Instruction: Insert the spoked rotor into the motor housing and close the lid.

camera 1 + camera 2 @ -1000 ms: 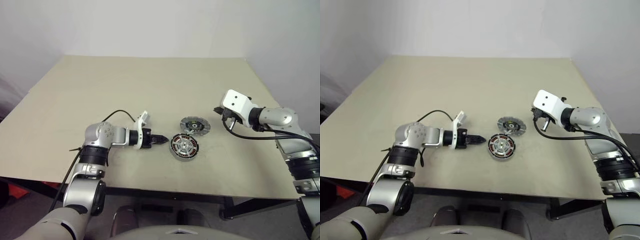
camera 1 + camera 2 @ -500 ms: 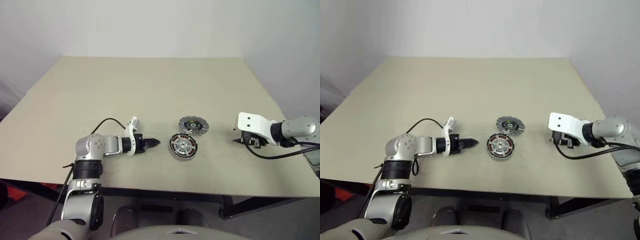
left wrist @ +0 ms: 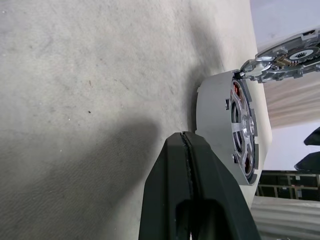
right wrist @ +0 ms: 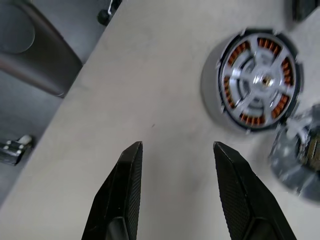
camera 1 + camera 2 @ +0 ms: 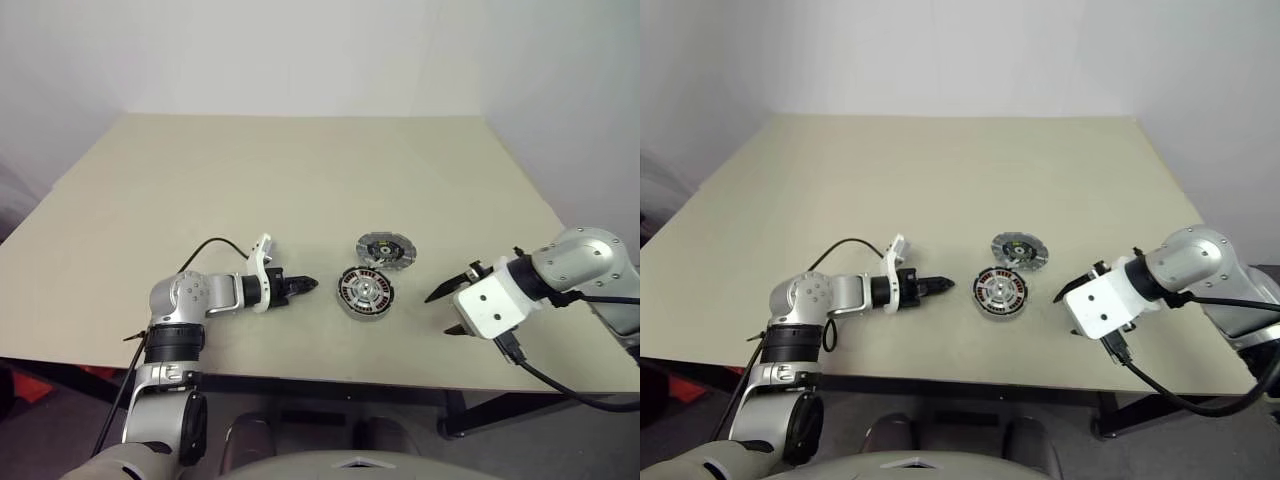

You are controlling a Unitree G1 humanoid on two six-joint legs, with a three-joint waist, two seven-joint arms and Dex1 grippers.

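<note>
The motor housing (image 5: 366,292) lies flat near the table's front middle, with copper windings ringing a silver centre. The spoked rotor (image 4: 260,80) sits inside it, its silver spokes over the windings. The lid (image 5: 387,249), grey with a ridged rim and a black centre, lies just behind the housing and touches its rim. My left gripper (image 5: 312,284) is shut and empty. It points at the housing's left side from a short gap away. My right gripper (image 5: 442,313) is open and empty, to the right of the housing and aimed left toward it.
The beige table (image 5: 250,180) stretches wide and bare behind the parts. Its front edge (image 5: 330,378) runs close below both grippers. A black cable (image 5: 540,375) hangs from the right wrist over that edge. In the right wrist view, dark chair shapes (image 4: 30,55) show beyond the edge.
My right arm swung from beside the lid back toward the front edge and turned to point left at the housing, its fingers now apart. The left gripper drew back slightly.
</note>
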